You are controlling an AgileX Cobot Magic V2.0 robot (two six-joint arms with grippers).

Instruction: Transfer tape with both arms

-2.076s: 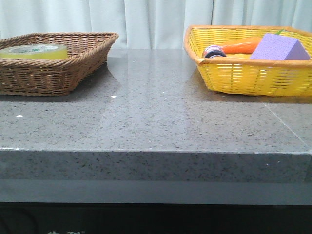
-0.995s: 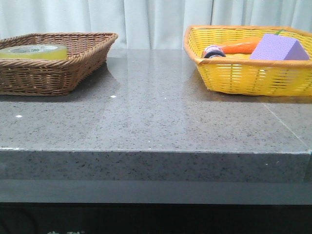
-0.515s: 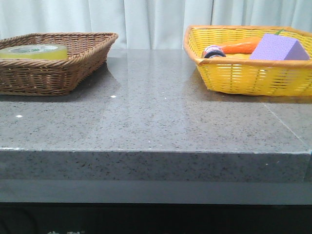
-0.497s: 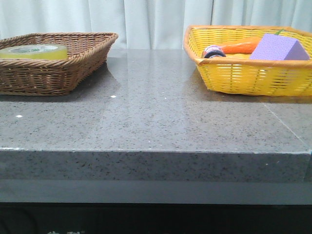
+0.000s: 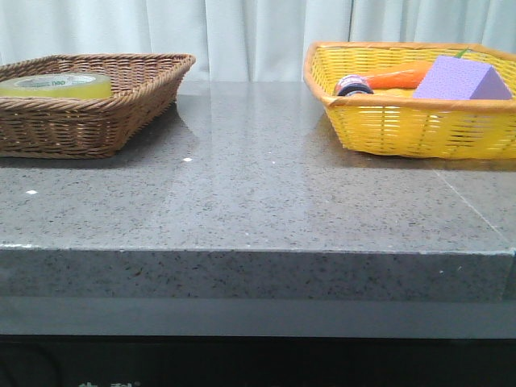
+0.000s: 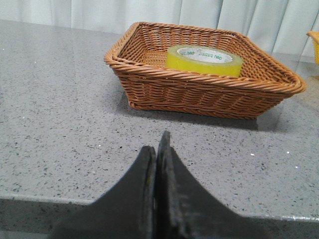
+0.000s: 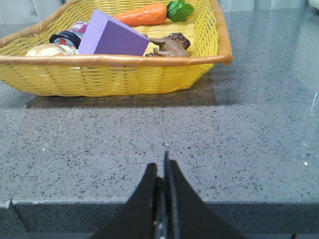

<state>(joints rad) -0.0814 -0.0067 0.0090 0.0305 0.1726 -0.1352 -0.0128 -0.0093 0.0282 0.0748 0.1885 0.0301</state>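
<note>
At upper left of the front view, the yellow tape roll (image 5: 55, 84) is seen lying flat inside the brown wicker basket (image 5: 121, 113). At upper right, the yellow basket (image 5: 403, 129) holds a purple block (image 5: 461, 79), a carrot (image 5: 399, 76) & a small dark roll (image 5: 355, 86).

Left gripper (image 6: 156, 149) and right gripper (image 7: 163, 167): fingers pressed together, nothing held.

Stage cannot be fixed: it fits tape awaiting pickup, or tape already delivered.

Green print on the tape's white core is too small to be read w/ certainty.

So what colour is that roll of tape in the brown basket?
Yellow-green, with a white inner label; the tape shows best in the left wrist view.
</note>
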